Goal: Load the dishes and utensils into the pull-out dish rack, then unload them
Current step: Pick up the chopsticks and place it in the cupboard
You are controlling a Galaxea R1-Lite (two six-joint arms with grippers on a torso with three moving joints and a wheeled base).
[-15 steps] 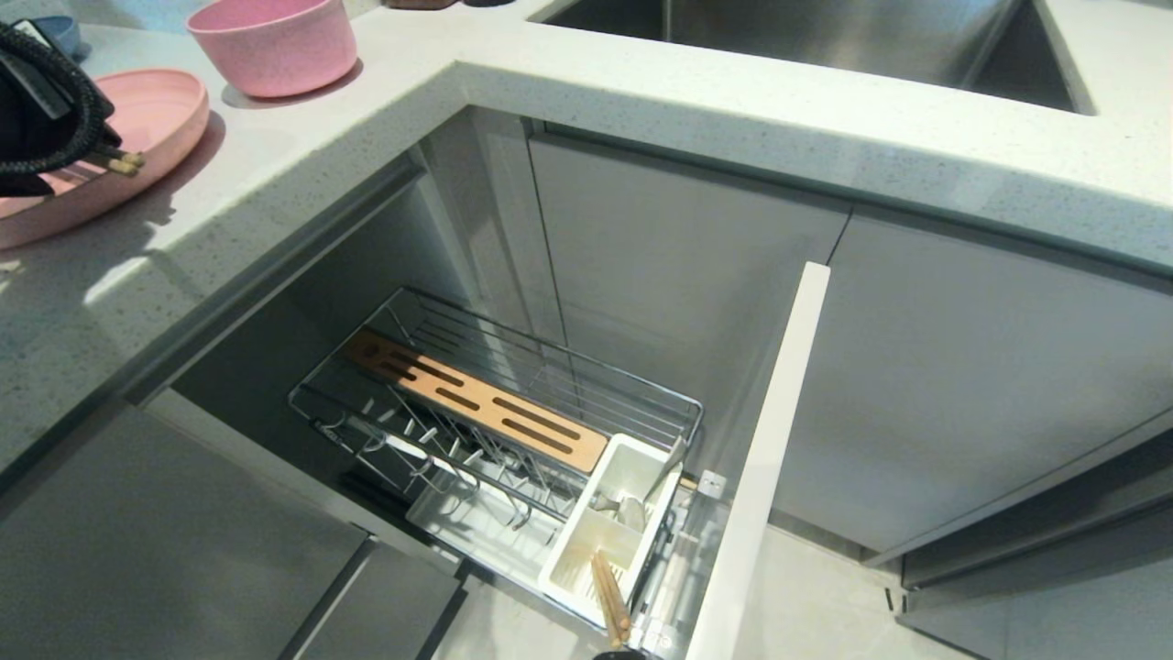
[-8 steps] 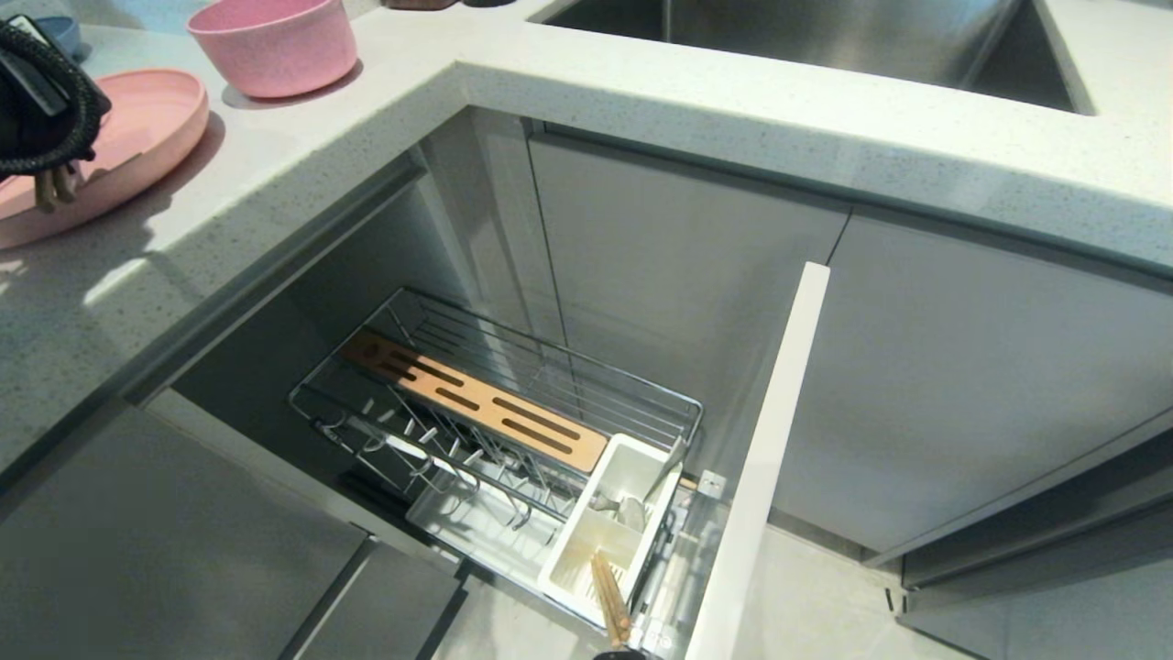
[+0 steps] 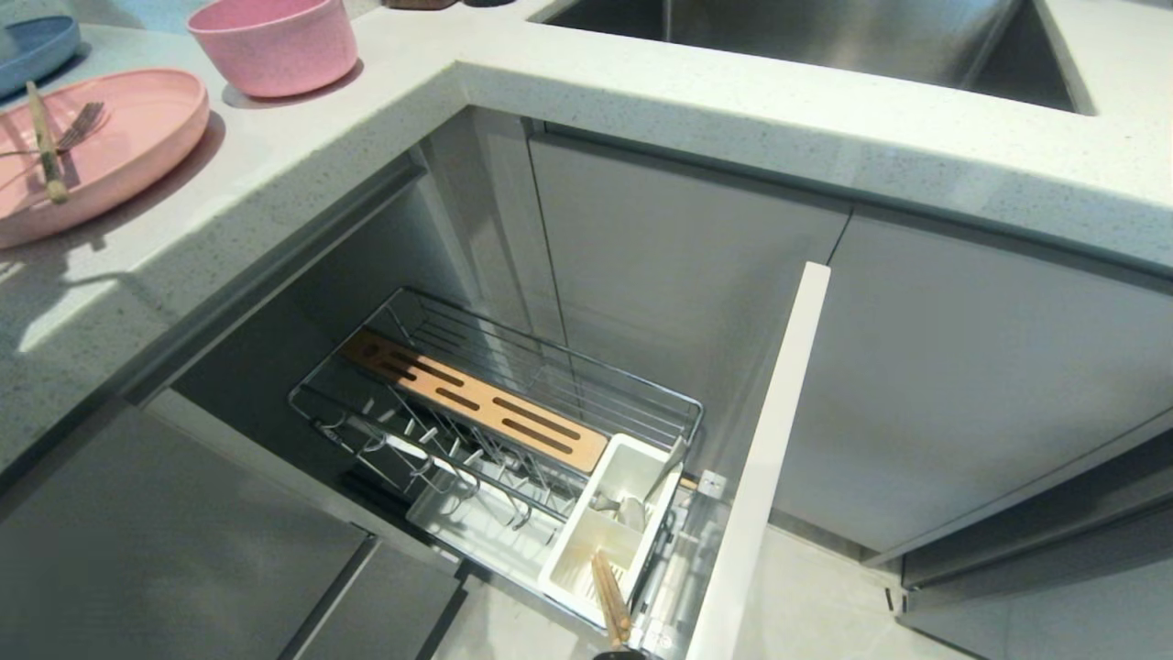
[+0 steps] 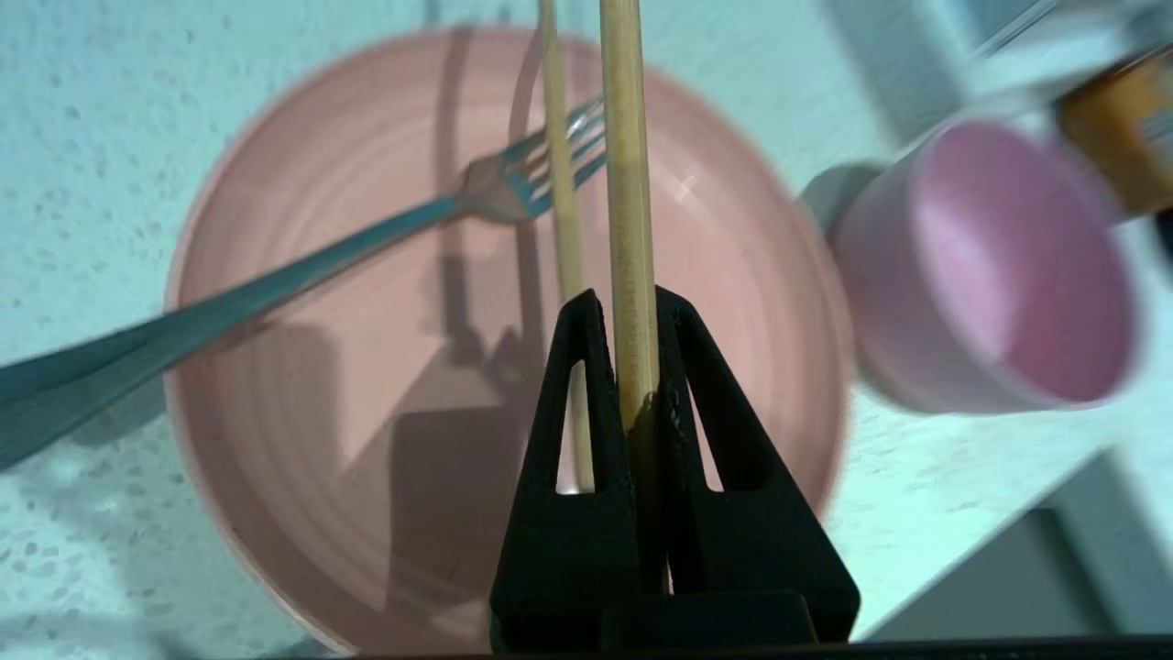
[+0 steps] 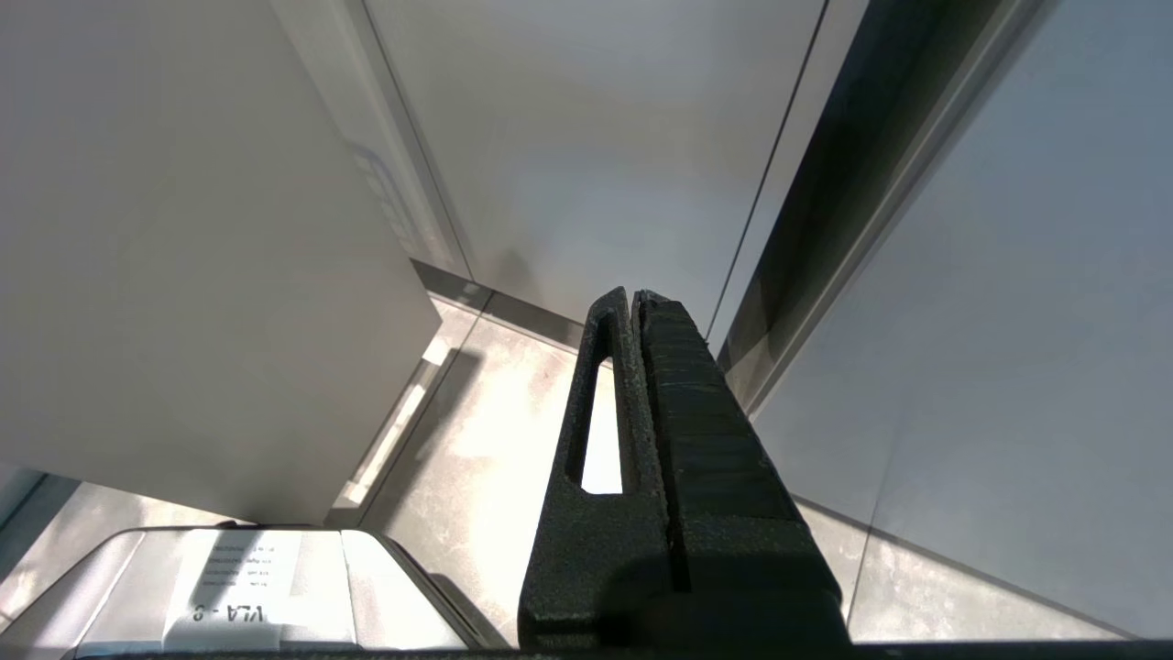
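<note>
The left arm has gone out of the head view, baring the pink plate [image 3: 101, 137] on the counter [image 3: 641, 101]. In the left wrist view, the left gripper [image 4: 623, 312] fingers pinch one chopstick [image 4: 625, 183] above the plate. In the right wrist view, the right gripper [image 5: 634, 298] fingers are closed, empty.

Steel sink [image 3: 825, 37], blue plate [image 3: 32, 50], speckled countertop [image 3: 733, 137].

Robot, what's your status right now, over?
Left gripper shut on a chopstick above pink plate. Right gripper shut, idle by cabinets. Fork lies on plate beneath.
</note>
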